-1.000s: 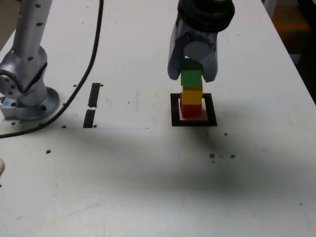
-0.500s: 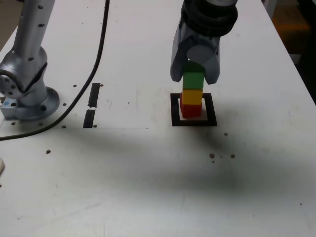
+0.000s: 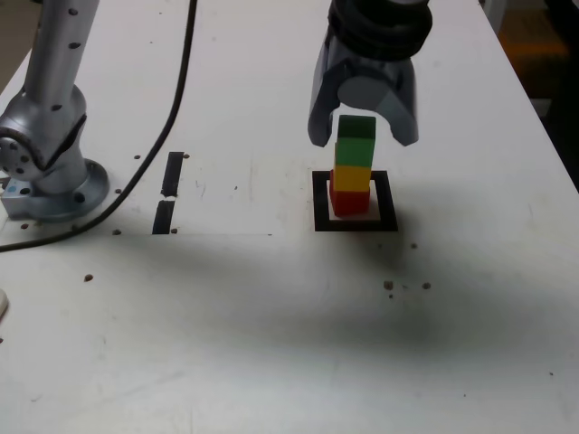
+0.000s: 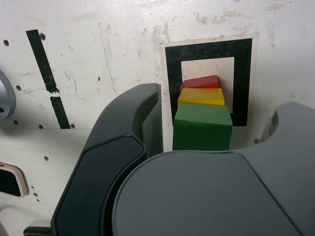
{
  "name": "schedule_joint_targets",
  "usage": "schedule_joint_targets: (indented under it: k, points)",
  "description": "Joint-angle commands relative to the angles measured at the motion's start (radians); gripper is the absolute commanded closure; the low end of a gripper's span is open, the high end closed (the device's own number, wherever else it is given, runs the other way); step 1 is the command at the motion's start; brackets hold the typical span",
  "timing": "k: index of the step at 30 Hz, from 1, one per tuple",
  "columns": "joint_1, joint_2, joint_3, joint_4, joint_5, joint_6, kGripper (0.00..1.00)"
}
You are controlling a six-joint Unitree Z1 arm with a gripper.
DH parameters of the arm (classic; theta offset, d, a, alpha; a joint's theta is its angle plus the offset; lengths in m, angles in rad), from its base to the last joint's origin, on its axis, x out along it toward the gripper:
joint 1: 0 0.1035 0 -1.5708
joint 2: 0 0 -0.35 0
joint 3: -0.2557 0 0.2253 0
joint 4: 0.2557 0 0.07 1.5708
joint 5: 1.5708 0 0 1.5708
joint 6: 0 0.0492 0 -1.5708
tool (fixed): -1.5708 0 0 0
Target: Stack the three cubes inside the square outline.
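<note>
Opened wide, end effector [image 3: 364, 136] jaws flank green cube [image 3: 356, 140]; stack stands vertical (slightly staggered).

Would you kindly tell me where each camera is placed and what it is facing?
Exterior view: set off the arm, looking down across the table at the cube stack; the open gripper, a silver jointed piece of hardware and a black cable show.
Wrist view: on the wrist, looking past the gripper's large grey jaws down onto the stack.
Both share the green cube, yellow cube, red cube, square outline and black strips.
</note>
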Motion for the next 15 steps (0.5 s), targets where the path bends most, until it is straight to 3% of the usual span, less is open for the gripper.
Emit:
schedule_joint_targets:
  k: [1, 9, 15]
  points:
    - [0.007, -0.05, 0.008, 0.01, -0.006, 0.001, 0.0]
    - [-0.003, -0.367, 0.134, 0.048, -0.032, 0.018, 0.0]
    - [0.034, -0.5, 0.382, 0.085, -0.113, 0.068, 0.0]
